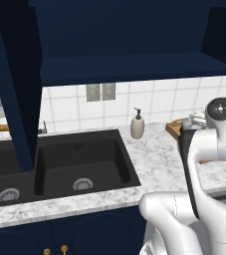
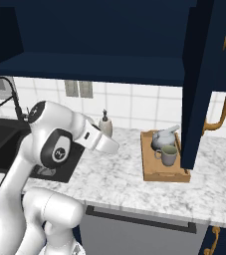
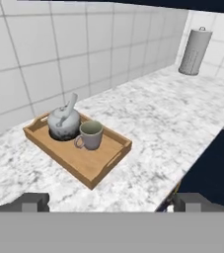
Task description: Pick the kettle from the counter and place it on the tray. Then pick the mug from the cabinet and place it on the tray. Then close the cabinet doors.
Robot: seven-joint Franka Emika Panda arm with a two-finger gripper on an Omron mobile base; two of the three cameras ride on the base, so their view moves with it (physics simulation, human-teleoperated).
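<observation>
No readable text, labels, brands or numbers anywhere. Kettle (image 3: 63, 123), mug (image 3: 90, 135), wooden tray (image 3: 96, 165), soap pump bottle (image 1: 137, 124) and navy cabinet doors (image 2: 196, 84) all carry plain, unmarked surfaces.

Brown tray (image 3: 91, 165); grey kettle (image 3: 64, 122); grey mug (image 3: 91, 135).

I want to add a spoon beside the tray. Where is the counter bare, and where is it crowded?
Bare marble lies between the tray and the soap bottle, and in front of the tray toward the counter edge. The tray is crowded: the kettle and the mug fill its back half.
</observation>
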